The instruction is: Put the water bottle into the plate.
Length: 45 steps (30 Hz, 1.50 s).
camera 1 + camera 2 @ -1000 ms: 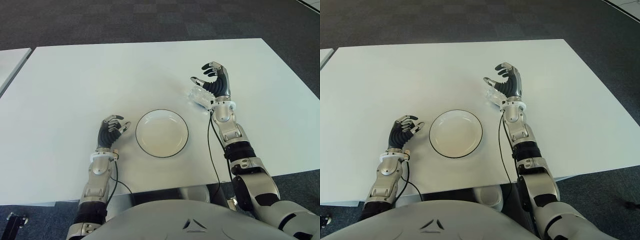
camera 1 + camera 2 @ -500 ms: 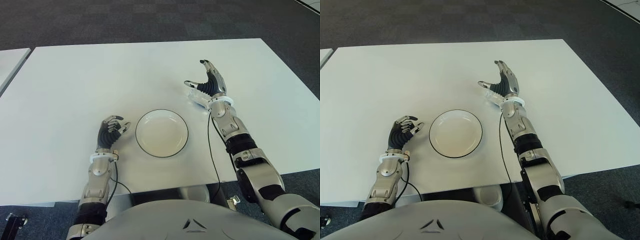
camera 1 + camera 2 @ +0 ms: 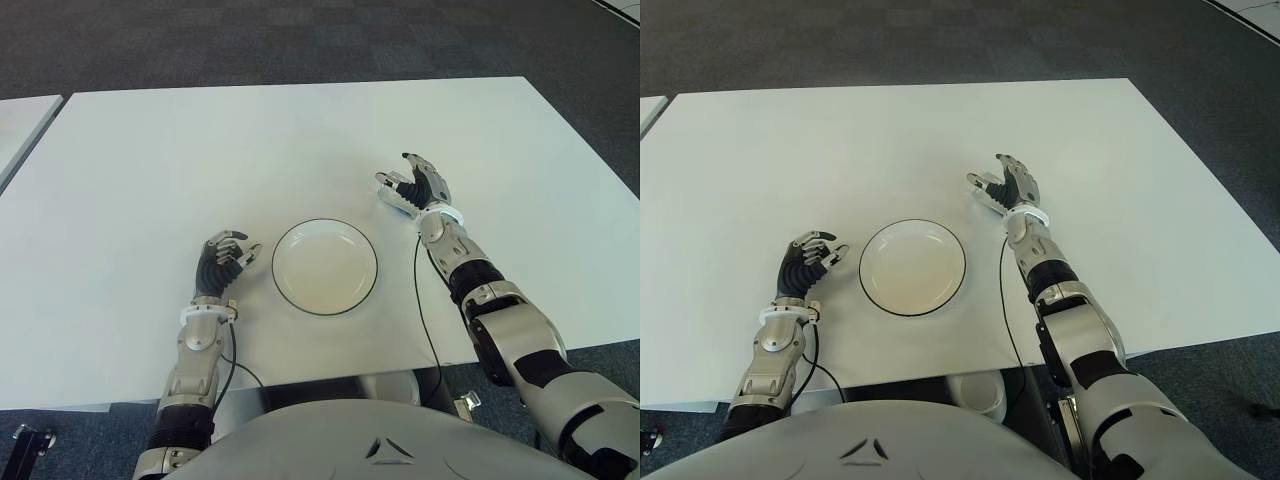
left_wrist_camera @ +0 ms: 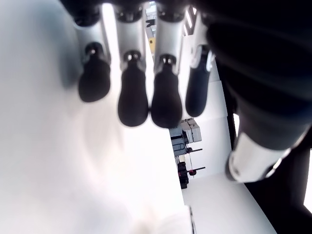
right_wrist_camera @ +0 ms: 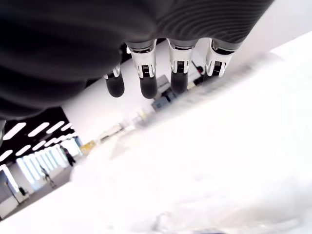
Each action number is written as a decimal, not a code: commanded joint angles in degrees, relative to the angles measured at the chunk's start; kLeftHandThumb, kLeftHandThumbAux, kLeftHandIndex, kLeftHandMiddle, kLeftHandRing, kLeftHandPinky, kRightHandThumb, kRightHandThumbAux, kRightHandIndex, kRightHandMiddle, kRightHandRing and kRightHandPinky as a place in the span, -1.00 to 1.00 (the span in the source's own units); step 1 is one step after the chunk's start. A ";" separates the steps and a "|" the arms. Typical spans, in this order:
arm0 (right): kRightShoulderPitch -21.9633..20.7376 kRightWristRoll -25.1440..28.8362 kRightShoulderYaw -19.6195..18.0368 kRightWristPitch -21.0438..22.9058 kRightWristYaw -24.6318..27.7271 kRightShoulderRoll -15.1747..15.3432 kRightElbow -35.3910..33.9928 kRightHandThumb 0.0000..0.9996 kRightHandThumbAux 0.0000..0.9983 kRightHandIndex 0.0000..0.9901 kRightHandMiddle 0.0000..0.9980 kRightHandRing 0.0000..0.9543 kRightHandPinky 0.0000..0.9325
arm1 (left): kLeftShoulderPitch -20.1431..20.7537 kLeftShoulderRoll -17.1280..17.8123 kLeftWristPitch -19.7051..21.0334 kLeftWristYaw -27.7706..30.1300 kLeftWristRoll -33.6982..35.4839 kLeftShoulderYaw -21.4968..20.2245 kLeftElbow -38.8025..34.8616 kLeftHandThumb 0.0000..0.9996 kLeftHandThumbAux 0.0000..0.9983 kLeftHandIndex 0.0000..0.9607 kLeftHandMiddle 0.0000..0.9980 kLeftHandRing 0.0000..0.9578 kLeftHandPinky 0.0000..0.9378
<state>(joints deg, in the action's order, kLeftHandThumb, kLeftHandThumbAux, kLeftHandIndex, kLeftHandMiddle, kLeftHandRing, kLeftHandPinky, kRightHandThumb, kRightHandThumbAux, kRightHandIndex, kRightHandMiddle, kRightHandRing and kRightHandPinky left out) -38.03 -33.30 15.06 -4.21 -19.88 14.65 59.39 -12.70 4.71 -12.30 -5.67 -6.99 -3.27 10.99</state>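
A white plate (image 3: 325, 268) with a dark rim sits on the white table (image 3: 150, 170) near its front edge. The clear water bottle (image 3: 388, 194) lies on its side behind and right of the plate, mostly hidden under my right hand (image 3: 412, 186). That hand is low over the bottle, its fingers (image 5: 148, 83) extended and not closed around it; the bottle's clear body (image 5: 229, 219) shows under the palm. My left hand (image 3: 226, 262) shows just left of the plate, fingers loosely bent and holding nothing.
A second white table (image 3: 20, 125) stands off to the left across a narrow gap. Dark carpet lies beyond the far edge. A thin black cable (image 3: 420, 300) runs along my right forearm near the plate's right side.
My right hand has dropped from an upright, raised pose to low over the bottle, tipping forward and down. The bottle, plate and left hand have stayed put.
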 commanded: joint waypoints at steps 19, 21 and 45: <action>-1.58 3.27 0.78 7.77 3.78 -1.76 14.77 0.17 -0.50 -1.00 -1.00 -1.00 -1.00 | -1.63 0.35 2.71 0.60 0.00 0.51 1.59 0.42 0.43 -0.09 0.47 0.48 0.49; -1.18 3.54 0.60 7.99 3.57 -1.75 15.19 0.15 -0.48 -1.00 -1.00 -1.00 -1.00 | -1.65 0.36 2.67 0.44 -0.20 0.49 1.53 0.42 0.43 -0.09 0.47 0.48 0.48; 0.12 5.19 -0.75 16.14 1.30 -3.11 16.85 -0.22 0.05 -1.00 -1.00 -1.00 -1.00 | -1.12 0.49 1.35 0.60 0.47 -0.37 3.19 0.42 0.43 -0.09 0.48 0.50 0.48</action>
<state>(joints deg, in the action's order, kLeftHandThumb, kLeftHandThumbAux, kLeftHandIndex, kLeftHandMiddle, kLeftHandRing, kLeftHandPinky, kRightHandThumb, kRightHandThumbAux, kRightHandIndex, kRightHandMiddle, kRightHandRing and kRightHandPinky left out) -43.38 -29.35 14.46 7.69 -20.70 13.22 72.31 -12.57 5.00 -13.06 -5.36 -6.73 -3.47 11.88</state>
